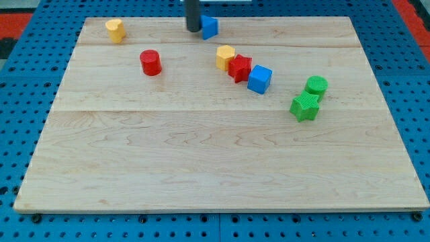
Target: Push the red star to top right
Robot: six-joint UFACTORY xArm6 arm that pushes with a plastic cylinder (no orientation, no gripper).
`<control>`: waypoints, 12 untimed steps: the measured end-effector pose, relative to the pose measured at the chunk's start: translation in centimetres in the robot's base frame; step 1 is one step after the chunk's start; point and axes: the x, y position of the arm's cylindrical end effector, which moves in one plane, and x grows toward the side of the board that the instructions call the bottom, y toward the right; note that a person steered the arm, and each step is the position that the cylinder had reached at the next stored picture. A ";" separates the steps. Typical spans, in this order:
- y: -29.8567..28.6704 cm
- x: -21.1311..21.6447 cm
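The red star (239,68) lies on the wooden board (215,154), above the middle, wedged between a yellow block (225,57) on its upper left and a blue cube (259,78) on its lower right; all three touch in a diagonal row. My tip (193,30) is at the view's top centre, touching the left side of a small blue block (210,27). The tip is well up and to the left of the red star.
A red cylinder (150,62) stands left of the row. A yellow block (115,29) sits at the top left corner. A green cylinder (316,85) and a green star (305,106) touch each other at the right.
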 end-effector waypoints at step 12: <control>6.2 13.9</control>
